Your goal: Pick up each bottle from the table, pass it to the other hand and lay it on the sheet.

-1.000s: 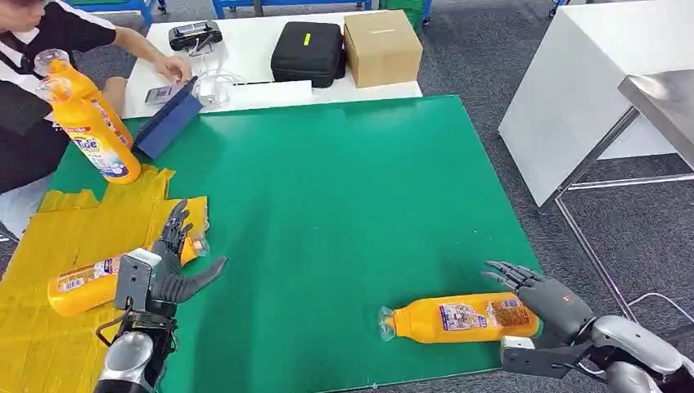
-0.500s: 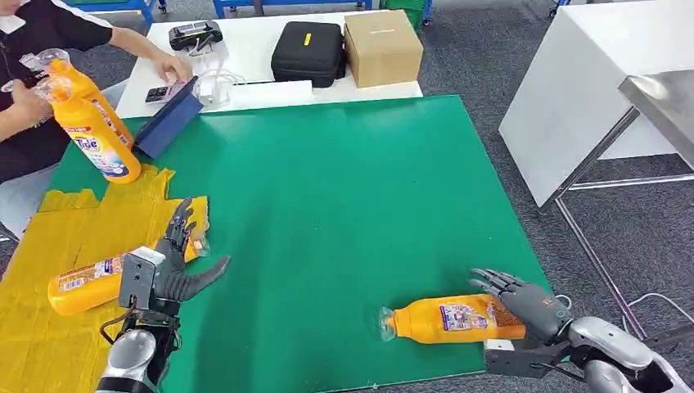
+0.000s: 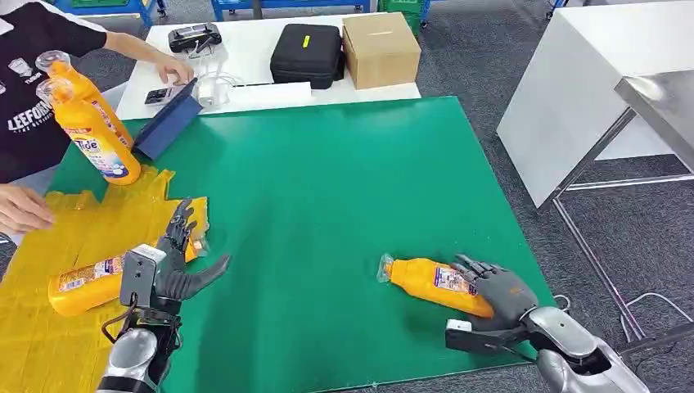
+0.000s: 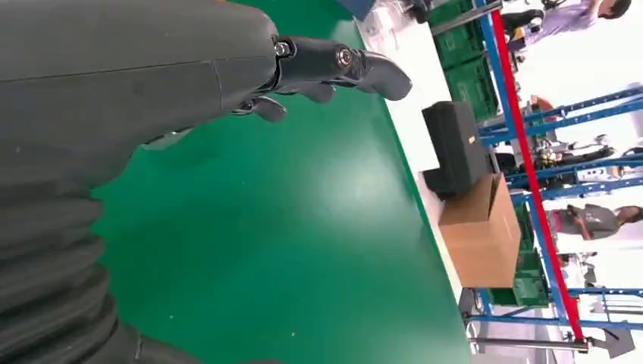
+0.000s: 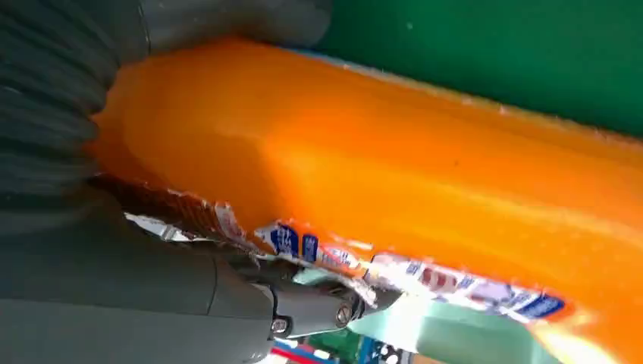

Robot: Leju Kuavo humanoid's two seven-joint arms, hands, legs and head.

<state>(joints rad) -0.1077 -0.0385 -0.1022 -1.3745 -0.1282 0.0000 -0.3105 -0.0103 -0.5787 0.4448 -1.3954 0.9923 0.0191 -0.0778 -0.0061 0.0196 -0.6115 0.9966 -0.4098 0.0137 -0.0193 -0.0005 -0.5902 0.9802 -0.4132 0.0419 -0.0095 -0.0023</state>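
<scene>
An orange bottle [image 3: 425, 278] lies slanted on the green table [image 3: 344, 180] near its front right, clear cap pointing left. My right hand [image 3: 495, 291] grips its base end; in the right wrist view the orange bottle [image 5: 417, 174] sits tight between thumb and fingers. My left hand [image 3: 168, 266] hovers open with fingers spread at the right edge of the yellow sheet [image 3: 74, 221], holding nothing; the left hand [image 4: 152, 68] has bare green table beyond it. A second orange bottle [image 3: 78, 284] lies on the sheet just left of that hand. A third bottle [image 3: 98, 139] stands upright at the sheet's far corner.
A person sits at the far left, one hand [image 3: 20, 209] resting on the sheet. A blue tablet case [image 3: 168, 123] leans at the table's back left. Behind it, a white table holds a black case [image 3: 307, 53] and a cardboard box [image 3: 380, 47].
My right hand has closed around the bottle's base and swung it from level to slanted, shifting it left. The person let go of the upright bottle and lowered a hand onto the sheet.
</scene>
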